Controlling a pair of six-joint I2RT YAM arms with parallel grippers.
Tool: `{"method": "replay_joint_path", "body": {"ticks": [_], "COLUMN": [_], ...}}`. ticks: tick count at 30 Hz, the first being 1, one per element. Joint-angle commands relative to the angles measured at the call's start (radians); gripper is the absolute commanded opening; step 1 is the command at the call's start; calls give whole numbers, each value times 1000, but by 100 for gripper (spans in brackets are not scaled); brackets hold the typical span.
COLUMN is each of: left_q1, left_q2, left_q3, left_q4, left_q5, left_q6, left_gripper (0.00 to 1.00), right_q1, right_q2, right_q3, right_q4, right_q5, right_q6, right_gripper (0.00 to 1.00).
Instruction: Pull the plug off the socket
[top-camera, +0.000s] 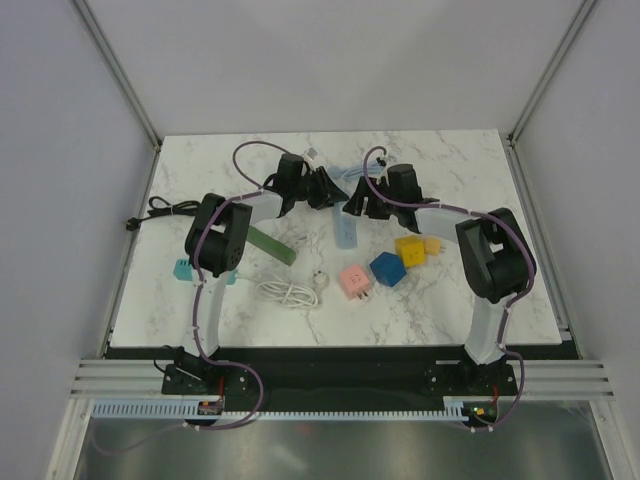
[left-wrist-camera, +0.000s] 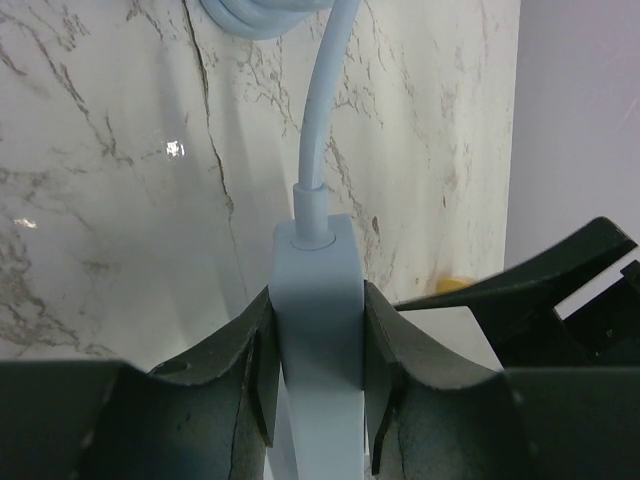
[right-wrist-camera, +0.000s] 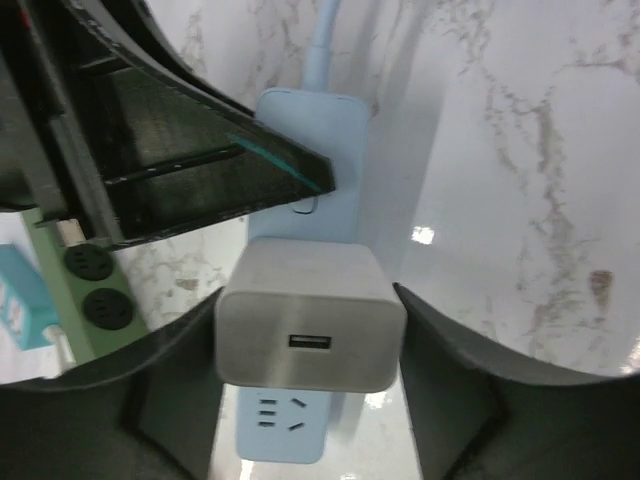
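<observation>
Left gripper (left-wrist-camera: 318, 335) clamps the pale-blue plastic socket strip (left-wrist-camera: 315, 265) at its cable end, anchoring it. Right gripper (right-wrist-camera: 304, 310) straddles the white cube plug (right-wrist-camera: 308, 325), lower centre, seated in the strip. Squeezing or not, can't tell.

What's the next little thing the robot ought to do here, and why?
Probably squeeze the right gripper shut on the white charger. Its fingers flank the charger's two sides, but whether they pinch it firmly yet can't be told, while the left gripper clamps the blue power strip, steadying it. Pulling should work only after that grip.
</observation>
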Motion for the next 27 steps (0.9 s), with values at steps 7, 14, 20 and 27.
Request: {"method": "replay_joint_path", "body": {"ticks": [7, 14, 20, 27], "left_q1": [-6, -5, -3, -2], "left_q2": [34, 34, 38, 40], "left_q3": [39, 42, 48, 64], "left_q4": [12, -5, -27, -50], "left_q5": [8, 2, 4, 2], "left_q6": [71, 85, 84, 102], "left_gripper": [2, 2, 2, 2], "right_q1": [2, 2, -18, -70], "right_q2": [68, 84, 15, -12], "right_q3": [61, 52, -56, -120], "right_q4": [96, 119, 243, 351], "right_q5": [-28, -39, -8, -77], "right_q6": [71, 98, 219, 322], "right_gripper": [55, 5, 0, 0]}}
